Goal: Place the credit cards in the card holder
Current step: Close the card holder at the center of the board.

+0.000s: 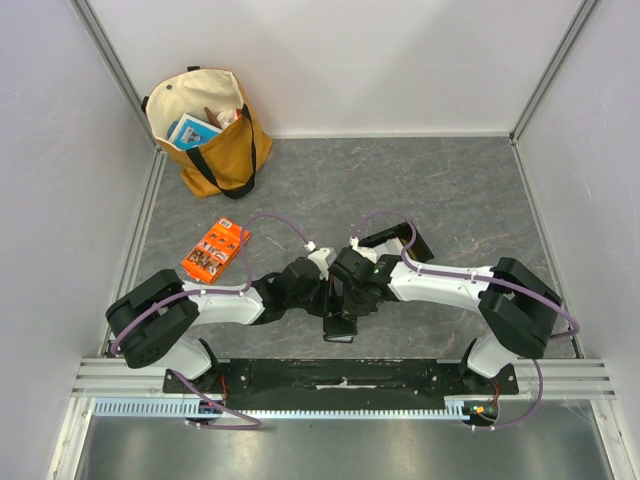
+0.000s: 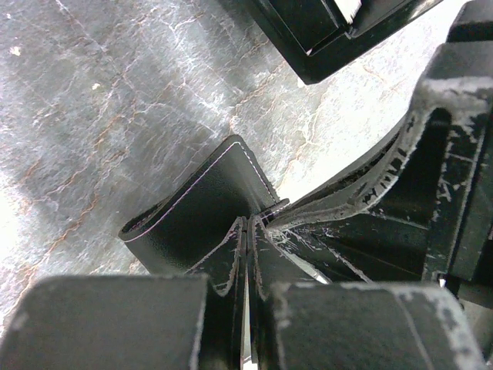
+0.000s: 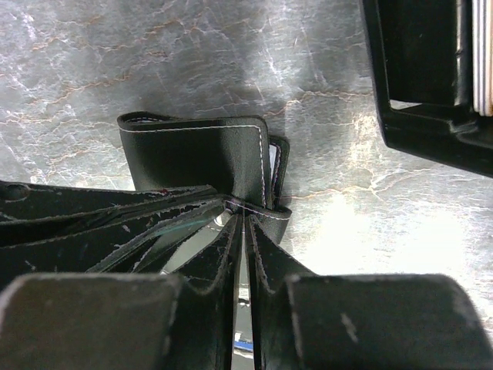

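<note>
**A:** Where does the card holder [image 2: 192,208] sit?

**B:** Near the middle of the front edge of the grey marbled table [image 1: 450,190], between the two arms. It is black, with a pale line of stitching along its edge. Whether its far end rests on the table top or hangs just clear of it cannot be told.

**A:** And the left gripper [image 2: 248,231]?

**B:** It is clenched on one edge of the card holder, its fingers pressed together over the leather.

**A:** The right gripper [image 3: 243,212]?

**B:** It pinches the stitched corner from the opposite side. Its fingertips nearly touch the left gripper's.

**A:** The credit cards [image 3: 481,54]?

**B:** Only their pale edges show, standing in a black tray [image 3: 416,131] with raised walls near the card holder. Their faces are hidden, so no print can be read on them.

**A:** Is any writing legible elsewhere?

**B:** An orange packet [image 1: 215,250] lies to the left of the arms, covered in small pictures and print too small to read. A tan and cream tote bag [image 1: 215,150] with black straps stands in the far left corner. A blue-covered booklet [image 1: 190,130] pokes out of it, and its title is unreadable. In the left wrist view, raised marks on one of the right gripper's fingers [image 2: 393,166] are too worn to make out.
</note>
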